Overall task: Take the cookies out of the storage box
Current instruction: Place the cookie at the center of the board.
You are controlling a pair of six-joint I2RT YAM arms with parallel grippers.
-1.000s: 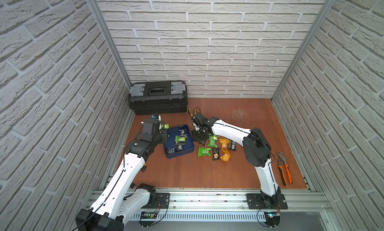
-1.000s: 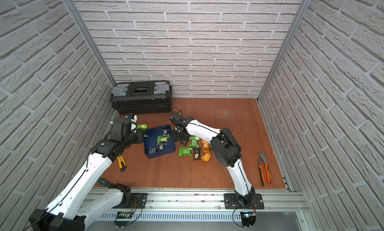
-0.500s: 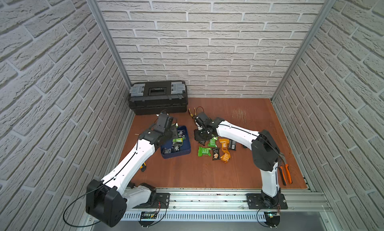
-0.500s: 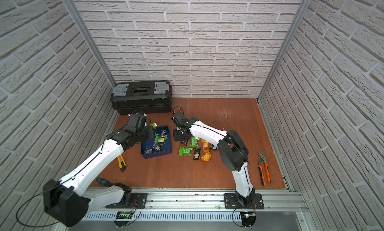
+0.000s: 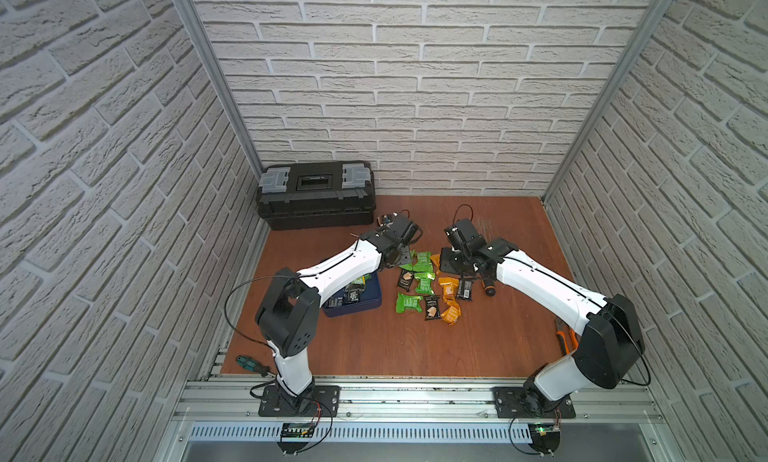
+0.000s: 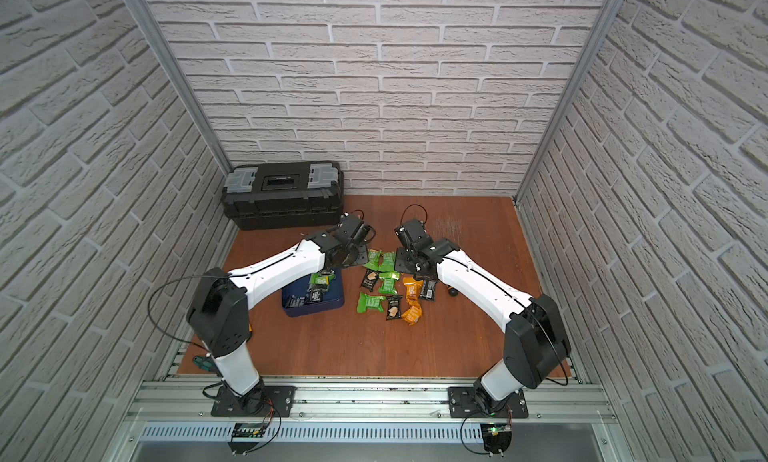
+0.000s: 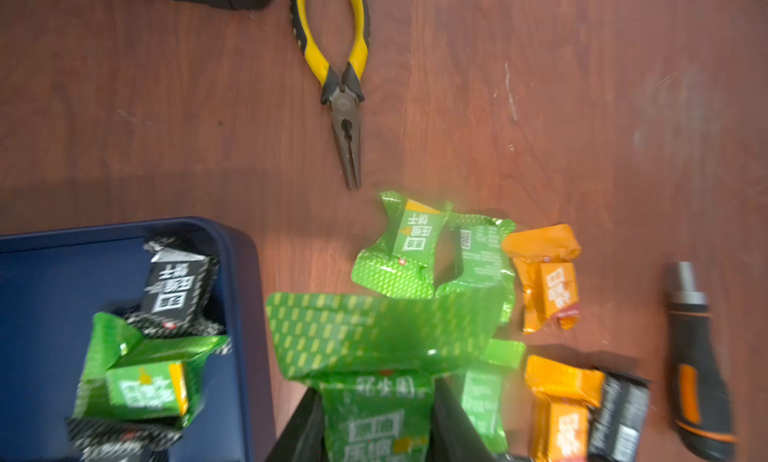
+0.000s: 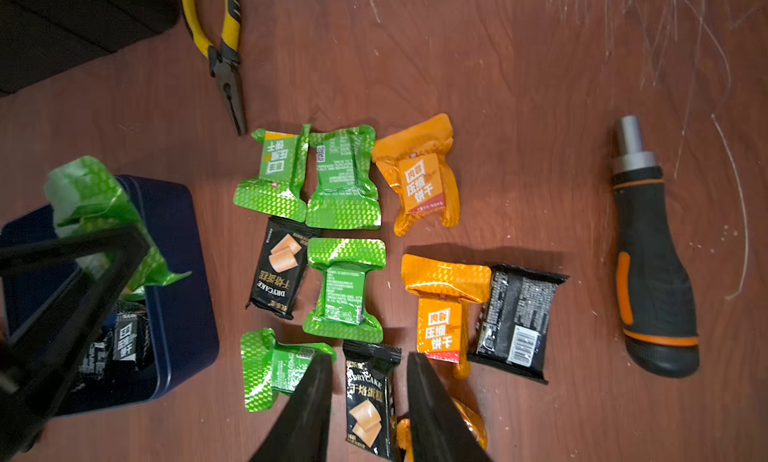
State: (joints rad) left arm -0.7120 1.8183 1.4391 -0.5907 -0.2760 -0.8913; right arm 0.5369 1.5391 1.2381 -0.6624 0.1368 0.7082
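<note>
**Green packet held beside the box, more left inside**

The left gripper (image 7: 376, 397) pinches a green packet (image 7: 374, 339) between its black fingers. In the right wrist view the packet sticks up out of the fingers by the rim of the blue box (image 8: 183, 272). In both top views this gripper sits at the far corner of the box, on the side facing the loose pile.

The right gripper (image 8: 370, 358) has its jaws spread and grips nothing. A black packet (image 8: 368, 401) lies flat on the table (image 8: 519, 106) under the gap between them.

Most cookies (image 8: 345, 289) lie out on the table in a close cluster of green, orange and black packets, just beside the box. A few are inside it: a black one (image 7: 178, 289) and a green one (image 7: 145, 385) against the wall, with more black foil below them.

Yellow pliers (image 7: 345, 106) lie beyond the cluster, a black and orange screwdriver handle (image 8: 652, 264) lies on its far side, and a black toolbox (image 5: 316, 193) stands against the back wall.
</note>
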